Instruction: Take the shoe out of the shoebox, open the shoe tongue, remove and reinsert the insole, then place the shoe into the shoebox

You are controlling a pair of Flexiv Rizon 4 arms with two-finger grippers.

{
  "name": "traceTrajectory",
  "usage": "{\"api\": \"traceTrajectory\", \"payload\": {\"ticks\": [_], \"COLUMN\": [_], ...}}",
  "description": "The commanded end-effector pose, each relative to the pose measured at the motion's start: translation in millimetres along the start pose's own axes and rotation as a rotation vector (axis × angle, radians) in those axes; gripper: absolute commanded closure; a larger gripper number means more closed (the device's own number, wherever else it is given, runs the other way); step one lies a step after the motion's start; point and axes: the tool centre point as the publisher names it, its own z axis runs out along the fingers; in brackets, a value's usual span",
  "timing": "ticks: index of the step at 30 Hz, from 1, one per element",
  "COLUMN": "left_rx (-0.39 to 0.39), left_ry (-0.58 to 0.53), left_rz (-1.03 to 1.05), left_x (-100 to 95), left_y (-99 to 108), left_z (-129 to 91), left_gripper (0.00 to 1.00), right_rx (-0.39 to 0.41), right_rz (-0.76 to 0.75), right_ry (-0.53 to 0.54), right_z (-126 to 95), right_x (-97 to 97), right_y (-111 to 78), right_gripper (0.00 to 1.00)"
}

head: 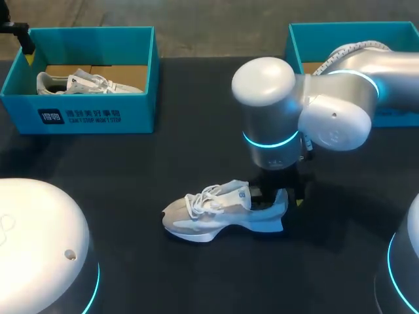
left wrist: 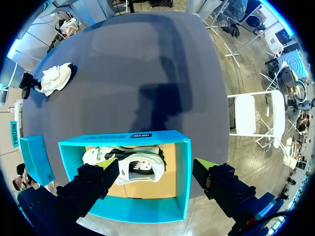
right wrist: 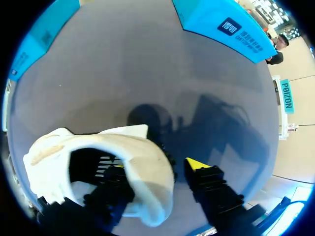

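Shoe (head: pixel 219 212) is out on the table (head: pixel 196 144), lying about mid-surface on its sole, toe toward the left edge and heel toward the right. Right gripper (head: pixel 278 193) is down at that heel. From the right wrist, the fingers straddle the heel wall: one dark finger sits inside the collar, and the yellow-tipped one (right wrist: pixel 197 163) stands outside with a sliver of gap, so they are apart and not clamped.

Over at the far left corner is the left shoebox (head: pixel 85 114), teal, with a second shoe (head: pixel 85 82) lying inside on the cardboard floor. Left gripper (left wrist: pixel 155 164) hangs above that box, fingers spread wide and holding nothing, one over the box's interior and the other out past its side wall.

Right shoebox (head: pixel 327 33) sits at the far right corner, partly hidden behind the right arm (head: pixel 353 91).
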Motion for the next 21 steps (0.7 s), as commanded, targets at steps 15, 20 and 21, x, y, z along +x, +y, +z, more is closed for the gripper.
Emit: {"api": "traceTrajectory", "payload": {"ticks": [15,20,21], "left_rx": [-0.002,-0.002,-0.002], "left_ry": [0.002,0.002,0.002], "left_rz": [0.0,0.0,0.0], "left_x": [0.1,0.1,0.1], "left_y": [-1,-1,-1], "left_z": [0,0,0], "left_gripper": [0.0,0.0,0.0], "right_rx": [0.029,-0.008,-0.016], "right_rz": [-0.144,-0.227,-0.248], "right_ry": [0.248,0.311,0.319], "right_z": [-69,-84,-86], "right_x": [-42.8,-61.8,-65.6], "right_y": [5.1,5.6,6.0], "right_gripper": [0.0,0.0,0.0]}}
